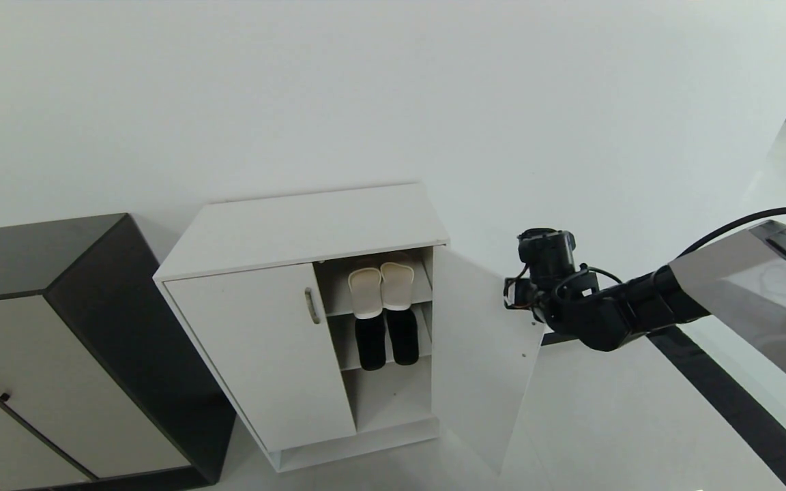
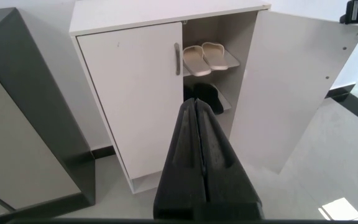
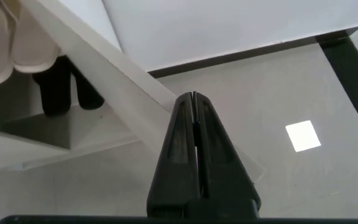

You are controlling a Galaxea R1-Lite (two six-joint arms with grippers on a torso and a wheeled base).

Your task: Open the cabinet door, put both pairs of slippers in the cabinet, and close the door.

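**A:** Where are the slippers?

**B:** Both pairs are inside the white cabinet (image 1: 311, 225), in the middle of the head view. The white slippers (image 1: 381, 286) lie side by side on the top shelf. The black slippers (image 1: 386, 339) lie on the shelf just under them.

**A:** And the doors?

**B:** The left door (image 1: 263, 354) is closed, with its handle (image 1: 312, 305) near the inner edge. The right door (image 1: 482, 354) is swung wide open and stands out toward the lower right of the frame.

**A:** What about the claws?

**B:** The right claw (image 3: 194, 98) is clenched, its fingers pressed together with nothing between them. In the head view its arm comes in from the right edge and ends just beside the open door's outer edge, right of centre. I cannot tell whether it touches the door. The left claw (image 2: 196, 102) is clenched and empty as well. It points at the cabinet's front and is well apart from it.

**A:** Anything else nearby?

**B:** A dark cabinet (image 1: 59, 273) stands at the left edge, just beside the white one. The pale floor (image 1: 604, 423) has a dark stripe running to the lower right corner.
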